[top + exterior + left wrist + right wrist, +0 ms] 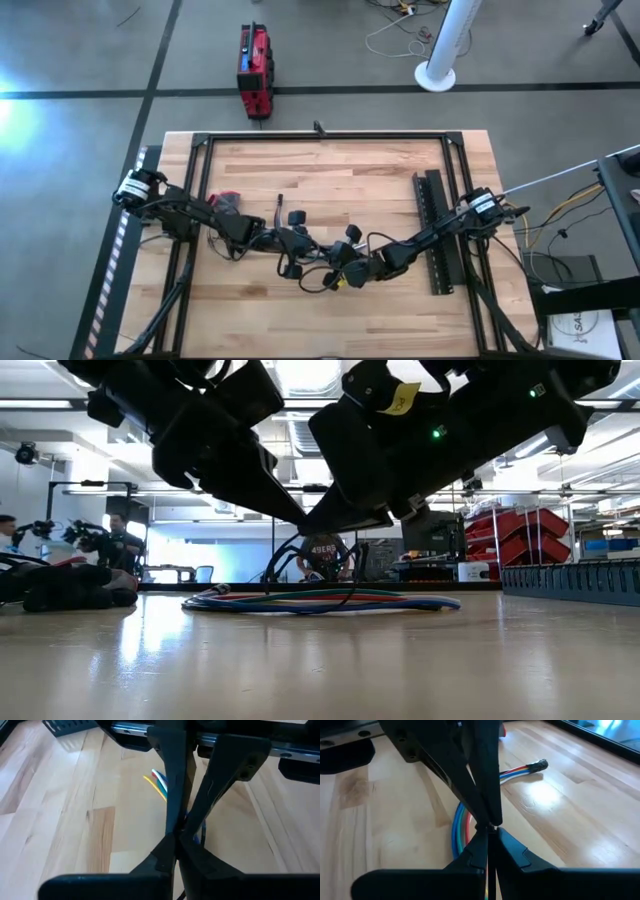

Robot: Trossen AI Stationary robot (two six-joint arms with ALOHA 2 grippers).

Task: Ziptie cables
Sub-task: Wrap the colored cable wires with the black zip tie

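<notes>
The cables [320,600] lie flat on the wooden table as a curved bundle of blue, green and red wires, with a dark end [537,766] and loose coloured tips [159,781]. A thin black ziptie [288,555] arches up from the bundle to the grippers. My left gripper [292,246] and my right gripper [342,270] meet tip to tip just above the cables near the table's middle. Both are shut. My left gripper [175,839] is shut at the point where the ziptie's loop comes up, slanting down from the table's left. Its own fingers and the other arm's fingers hide which part of the strip it has. My right gripper [488,831] pinches the thin black strip [489,866] of the ziptie between its two fingers, the strip running back along the gap. The fingers slant down from the table's right. The ziptie stands above the cables, which stay on the table.
A long black perforated bar [435,230] lies toward the table's right. A red and dark object [228,200] sits near the left arm. A black frame [320,138] runs round the table. People [120,545] and red bins [520,530] show in the room behind.
</notes>
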